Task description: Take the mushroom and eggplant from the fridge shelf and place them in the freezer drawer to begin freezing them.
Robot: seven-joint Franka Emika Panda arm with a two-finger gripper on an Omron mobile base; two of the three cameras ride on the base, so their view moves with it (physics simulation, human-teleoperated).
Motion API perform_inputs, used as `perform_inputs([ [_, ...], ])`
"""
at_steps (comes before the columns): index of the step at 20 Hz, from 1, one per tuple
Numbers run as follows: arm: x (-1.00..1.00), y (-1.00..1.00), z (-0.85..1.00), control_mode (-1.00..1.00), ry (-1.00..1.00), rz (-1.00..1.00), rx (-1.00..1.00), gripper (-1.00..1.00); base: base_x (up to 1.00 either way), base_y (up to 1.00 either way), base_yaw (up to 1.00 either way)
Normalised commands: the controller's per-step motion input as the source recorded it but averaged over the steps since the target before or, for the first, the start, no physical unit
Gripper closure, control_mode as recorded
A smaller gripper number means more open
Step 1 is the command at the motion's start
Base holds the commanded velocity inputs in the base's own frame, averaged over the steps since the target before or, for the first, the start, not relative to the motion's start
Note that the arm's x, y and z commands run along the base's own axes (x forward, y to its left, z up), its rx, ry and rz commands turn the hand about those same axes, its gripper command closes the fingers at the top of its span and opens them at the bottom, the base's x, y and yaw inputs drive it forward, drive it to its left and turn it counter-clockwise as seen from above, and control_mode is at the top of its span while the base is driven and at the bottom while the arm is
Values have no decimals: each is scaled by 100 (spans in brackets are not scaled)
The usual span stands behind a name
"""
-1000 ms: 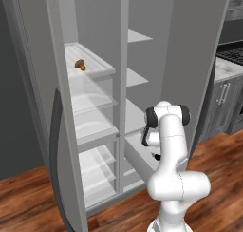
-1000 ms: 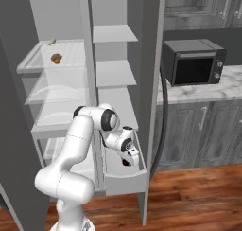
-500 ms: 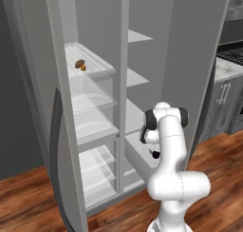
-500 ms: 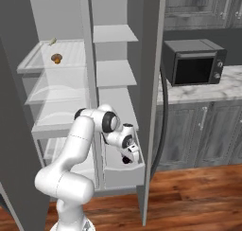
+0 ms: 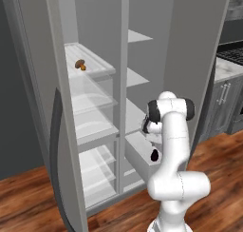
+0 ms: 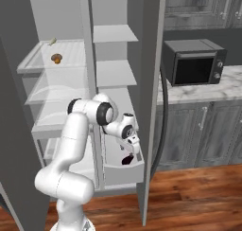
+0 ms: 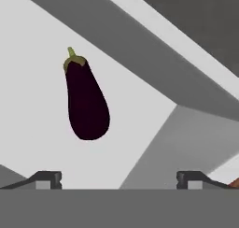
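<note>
The eggplant is seen lying free in the freezer drawer, the tool released above it, the mushroom on the fridge shelf.

I am looking into a home kitchen, a rendered one. In front of me stands a tall grey fridge with its doors open, with white and clear shelves inside. To the right I see a black microwave on a marble counter, with grey panelled cabinets below and above it. The left base view shows a stove at the far right. The floor is of reddish-brown wood planks.
</note>
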Motion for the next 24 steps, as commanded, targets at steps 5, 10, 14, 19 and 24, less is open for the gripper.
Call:
perform_inputs([
  [5,-64,23,100,-100,-18,0,0,-100,0,0,0],
  [10,-63,39,100,-100,-21,0,-3,-100,0,0,0],
  [14,-67,40,100,-100,-20,0,-4,-100,0,0,0],
  [19,-78,42,100,-100,-12,0,-4,-100,0,0,0],
  [24,-95,33,100,-100,-7,3,0,-100,0,0,0],
])
